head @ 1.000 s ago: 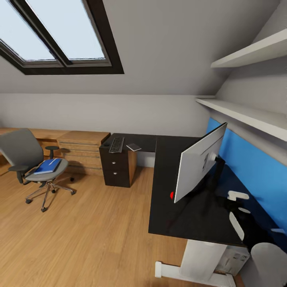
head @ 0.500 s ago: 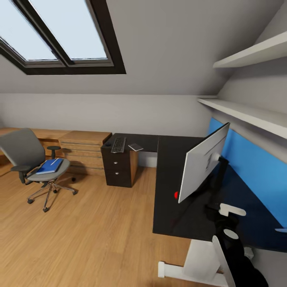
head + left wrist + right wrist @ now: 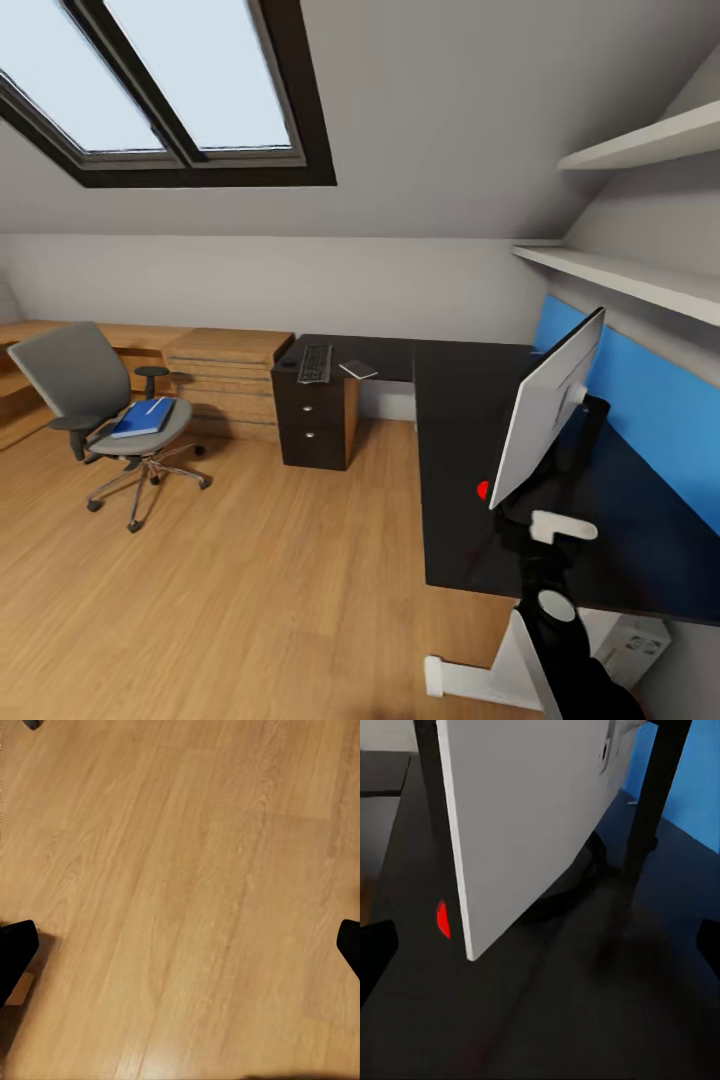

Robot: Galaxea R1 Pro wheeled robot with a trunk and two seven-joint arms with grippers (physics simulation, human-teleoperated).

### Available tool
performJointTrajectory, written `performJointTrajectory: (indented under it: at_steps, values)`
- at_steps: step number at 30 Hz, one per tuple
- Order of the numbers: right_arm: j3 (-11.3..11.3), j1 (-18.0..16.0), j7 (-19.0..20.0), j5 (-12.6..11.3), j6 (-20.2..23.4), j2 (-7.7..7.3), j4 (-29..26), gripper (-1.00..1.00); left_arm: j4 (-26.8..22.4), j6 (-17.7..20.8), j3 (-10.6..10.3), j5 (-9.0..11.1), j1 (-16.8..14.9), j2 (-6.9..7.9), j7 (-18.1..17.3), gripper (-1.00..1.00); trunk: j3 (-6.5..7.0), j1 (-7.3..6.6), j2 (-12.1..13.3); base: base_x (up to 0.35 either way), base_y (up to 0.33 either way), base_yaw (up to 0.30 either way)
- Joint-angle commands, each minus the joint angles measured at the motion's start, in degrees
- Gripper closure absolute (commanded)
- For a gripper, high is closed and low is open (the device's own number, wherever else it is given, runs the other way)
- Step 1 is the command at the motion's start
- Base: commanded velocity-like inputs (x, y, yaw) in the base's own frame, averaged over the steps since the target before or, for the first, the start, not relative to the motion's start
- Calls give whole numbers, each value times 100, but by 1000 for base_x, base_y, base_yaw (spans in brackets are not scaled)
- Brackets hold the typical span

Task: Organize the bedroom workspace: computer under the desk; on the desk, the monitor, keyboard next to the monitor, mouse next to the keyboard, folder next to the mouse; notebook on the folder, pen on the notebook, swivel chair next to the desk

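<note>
My right gripper (image 3: pixel 540 937) hovers with fingers spread wide over the glossy black L-shaped table (image 3: pixel 470 470), facing the large flat monitor's (image 3: pixel 548 408) light grey back. The monitor stands upright, edge-on to me. My left gripper (image 3: pixel 180 945) has its fingers wide over the wood floor (image 3: pixel 180 870). Farther off, the slim dark keyboard (image 3: pixel 314 363) lies lengthwise away from me; the bright blue folder (image 3: pixel 142 418) rests on the grey swivel chair (image 3: pixel 105 410).
</note>
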Motion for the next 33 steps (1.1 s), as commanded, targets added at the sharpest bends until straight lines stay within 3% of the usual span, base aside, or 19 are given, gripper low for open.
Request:
performJointTrajectory:
  at_steps: [1, 2, 4, 13, 33]
  values:
    - [20, 10, -29, 33, -36, 0, -2, -100, 3, -14, -51, 43, -4, -1, 21, -100, -8, 1, -6, 0, 101, 0]
    - [52, 51, -30, 206, -259, 4, 14, -100, 3, -14, -51, 43, -4, -1, 21, -100, -8, 1, -6, 0, 41, 0]
    - [59, 63, -33, 281, -345, 6, 19, -100, 3, -14, -51, 43, -4, -1, 21, -100, -8, 1, -6, 0, 30, 0]
    - [66, 86, -50, 438, -875, 8, 142, -100, 3, -14, -49, 43, -4, -1, 21, -100, -8, 1, -6, 48, 8, 0]
    - [39, 86, -48, 449, -995, -14, 235, -100, 3, -14, -48, 43, -4, -1, 21, -100, -8, 1, -6, 154, 6, 0]
